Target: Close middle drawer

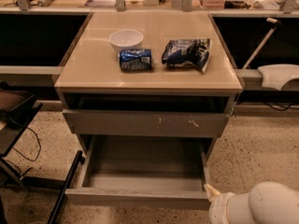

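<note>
Item 1. The counter (154, 76) has a tan top carrying three things. A white bowl (125, 38) stands left of centre, nearer the back edge than the front. A blue can (135, 59) lies on its side just in front of the bowl, close to it; contact between them cannot be confirmed. A dark blue snack bag (187, 53) lies to the right of the can, apart from it and short of the right edge.

Item 2. Below the front edge there is a dark open slot, then a grey drawer face with pale scratch marks (145, 123), which sits nearly flush.

Item 3. The middle drawer (140, 171) is beneath that scratched face. It is pulled well out past the front edge, and its shallow grey interior is exposed. Its plain front panel is the part farthest from the counter.

Item 4. The pincer (211, 191) is low, beyond the front right corner of the counter, just beside the right end of the drawer's front panel. Only a tan tip shows ahead of the white arm (264, 206). The pincer is open; whether it touches the panel cannot be told.
</note>
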You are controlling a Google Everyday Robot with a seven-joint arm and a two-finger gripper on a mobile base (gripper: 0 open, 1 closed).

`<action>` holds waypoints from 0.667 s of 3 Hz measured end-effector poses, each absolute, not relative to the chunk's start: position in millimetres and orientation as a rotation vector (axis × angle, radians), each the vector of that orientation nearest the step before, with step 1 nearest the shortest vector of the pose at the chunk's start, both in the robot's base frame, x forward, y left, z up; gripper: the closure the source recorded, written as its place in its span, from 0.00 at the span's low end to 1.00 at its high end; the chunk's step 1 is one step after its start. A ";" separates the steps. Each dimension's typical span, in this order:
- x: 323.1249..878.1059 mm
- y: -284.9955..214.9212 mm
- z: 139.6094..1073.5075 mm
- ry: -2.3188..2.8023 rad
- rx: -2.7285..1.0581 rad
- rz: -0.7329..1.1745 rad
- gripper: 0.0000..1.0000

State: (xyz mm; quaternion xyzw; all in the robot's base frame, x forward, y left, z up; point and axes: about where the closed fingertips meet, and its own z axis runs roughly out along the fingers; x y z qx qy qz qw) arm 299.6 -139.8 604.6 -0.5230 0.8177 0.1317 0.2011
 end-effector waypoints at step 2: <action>307.0 -144.9 504.6 2.335 -1.223 0.603 0.00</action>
